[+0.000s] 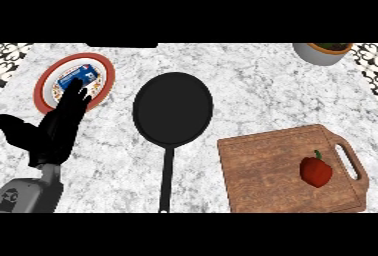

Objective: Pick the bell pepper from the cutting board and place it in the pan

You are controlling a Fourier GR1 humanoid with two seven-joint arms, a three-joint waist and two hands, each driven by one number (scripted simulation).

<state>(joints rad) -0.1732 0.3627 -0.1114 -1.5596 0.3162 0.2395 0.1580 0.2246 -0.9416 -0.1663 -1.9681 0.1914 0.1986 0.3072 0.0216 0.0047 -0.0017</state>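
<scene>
In the head view we have only our left hand [53,131] to go by. It shows at the left edge, fingers straight and pointing up, thumb spread to the side, holding nothing. We read it as at rest, not reaching. Our right hand does not show at all, so we cannot tell how its fingers stand.

Just beyond the left hand's fingertips lies a red-rimmed plate [46,77] with a blue packet [80,76] on it. The fingertips overlap the plate's near side in the picture (whether they touch it we cannot tell). Neither belongs to the task.

To the right of the hand, near it, is the black pan [173,107]. It holds nothing, and its long handle [167,175] points back towards us, which leaves the round part open to a drop from above.

Well apart from the hand, farther right and nearer to us than the pan's round part, sits the wooden cutting board [266,170]. The red bell pepper [317,171] rests on its far-right part, beside the handle slot, stem pointing away from us. It has not been picked up.

We judge the task not yet begun. The pepper lies on the right-hand side, so the unseen right hand seems the natural one to fetch it. A white pot [321,54] stands at the far right corner of the marble counter [251,90], out of the path.
</scene>
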